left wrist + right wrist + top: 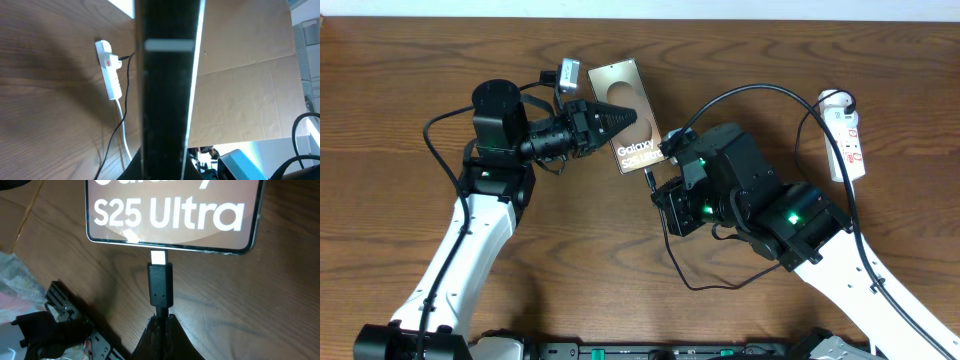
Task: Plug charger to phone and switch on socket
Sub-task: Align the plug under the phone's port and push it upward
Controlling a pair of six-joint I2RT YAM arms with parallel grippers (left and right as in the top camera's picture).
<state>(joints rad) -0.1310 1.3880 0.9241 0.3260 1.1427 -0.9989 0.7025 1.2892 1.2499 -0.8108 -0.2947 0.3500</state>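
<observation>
I see my left hand closed on one long edge of the flat, shiny grey-brown rectangular phone, which is held up above the brown wooden surface. My right hand pinches the thin black charger cable just behind its plug, and the plug's metal tip meets the phone's bottom edge. The narrow white power strip lies well apart, at the far right.

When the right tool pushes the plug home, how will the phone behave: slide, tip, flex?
Probably stiff: the phone is a flat, rigid-looking slab. Its glossy finish suggests it could slide, but the left tool seems to pinch it, which should brace it. The charger plug looks squarely lined up, so twisting seems unlikely.
</observation>
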